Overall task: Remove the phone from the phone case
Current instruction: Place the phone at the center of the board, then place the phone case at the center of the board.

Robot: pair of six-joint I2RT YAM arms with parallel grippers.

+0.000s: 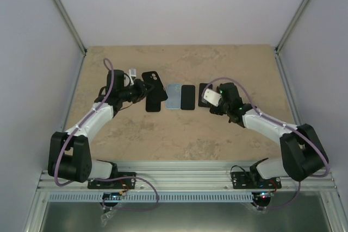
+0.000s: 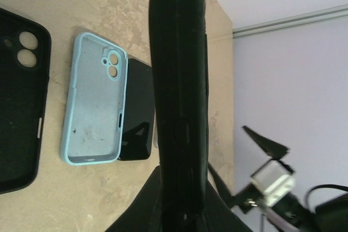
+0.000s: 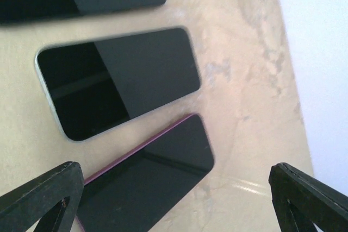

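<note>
One black case [image 2: 179,107] is clamped by the left gripper [image 1: 141,92], another case [image 2: 22,107] laid left of one blue case [image 2: 95,101], three phones [image 3: 119,80] right, beneath the wide-open right gripper [image 3: 174,188].

No lettering can be read anywhere, the black case [image 2: 176,107] included.

Beige table [image 1: 179,139]: black case [image 1: 154,103], light-blue case [image 1: 173,96], black phone [image 1: 187,97], purple-edged phone [image 3: 152,172] lying flat
</note>
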